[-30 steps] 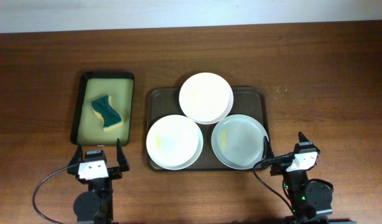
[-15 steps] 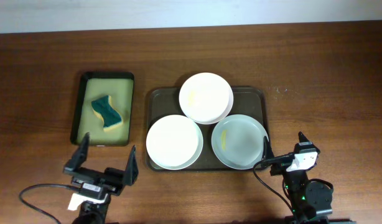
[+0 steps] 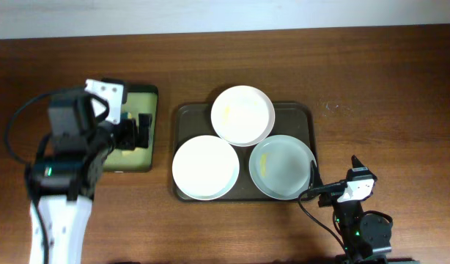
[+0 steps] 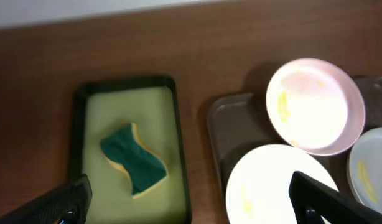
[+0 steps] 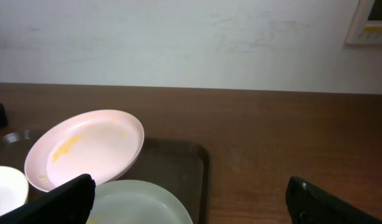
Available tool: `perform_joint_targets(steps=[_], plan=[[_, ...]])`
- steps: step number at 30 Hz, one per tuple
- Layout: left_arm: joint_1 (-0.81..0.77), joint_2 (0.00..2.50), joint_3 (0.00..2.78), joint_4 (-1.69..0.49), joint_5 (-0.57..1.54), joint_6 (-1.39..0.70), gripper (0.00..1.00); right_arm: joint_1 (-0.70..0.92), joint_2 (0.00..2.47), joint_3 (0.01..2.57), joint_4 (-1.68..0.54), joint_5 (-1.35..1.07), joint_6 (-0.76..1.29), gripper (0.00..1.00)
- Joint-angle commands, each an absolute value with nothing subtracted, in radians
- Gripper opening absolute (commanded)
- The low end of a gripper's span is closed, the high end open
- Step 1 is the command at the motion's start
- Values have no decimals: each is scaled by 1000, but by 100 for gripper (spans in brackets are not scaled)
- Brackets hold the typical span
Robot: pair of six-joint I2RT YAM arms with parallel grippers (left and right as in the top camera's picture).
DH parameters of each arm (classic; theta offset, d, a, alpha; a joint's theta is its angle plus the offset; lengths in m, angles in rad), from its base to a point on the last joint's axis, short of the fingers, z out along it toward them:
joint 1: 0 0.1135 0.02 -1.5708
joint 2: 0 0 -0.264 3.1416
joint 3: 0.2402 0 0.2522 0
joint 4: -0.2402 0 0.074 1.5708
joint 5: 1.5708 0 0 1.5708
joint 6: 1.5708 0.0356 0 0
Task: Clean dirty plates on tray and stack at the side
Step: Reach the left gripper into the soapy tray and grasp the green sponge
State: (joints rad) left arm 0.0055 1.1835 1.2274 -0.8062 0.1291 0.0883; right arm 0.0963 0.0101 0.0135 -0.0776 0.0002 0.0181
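Three white plates lie on the dark brown tray: one at the back, one front left, one front right with a yellow smear. My left gripper is open and empty, held above the small black tray. In the left wrist view its fingers frame the sponge, the back plate and the front left plate. My right gripper is open and empty at the front edge, just right of the front right plate.
A small black tray with yellow-green lining stands left of the brown tray and holds a green and yellow sponge. In the overhead view my left arm covers most of that tray. Bare wooden table lies to the right.
My left arm has risen from the table's front edge and swung back over the small black tray, hiding the sponge from above. The right arm and plates have not moved.
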Motion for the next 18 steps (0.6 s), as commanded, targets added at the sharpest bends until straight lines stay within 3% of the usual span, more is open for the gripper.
perform_joint_targets(steps=[1,3,6,18], plan=[[33,1336,1352,-830,-93,-125,99,104,3,6,-81,9,15,98],[89,1462,1445,-880,-177,-175,99,104,3,6,-81,9,15,98],[154,1636,1524,-956,-22,-175,100,104,3,6,-81,9,15,98],[155,2011,1524,-945,116,-197,99,104,3,6,-81,9,15,99]])
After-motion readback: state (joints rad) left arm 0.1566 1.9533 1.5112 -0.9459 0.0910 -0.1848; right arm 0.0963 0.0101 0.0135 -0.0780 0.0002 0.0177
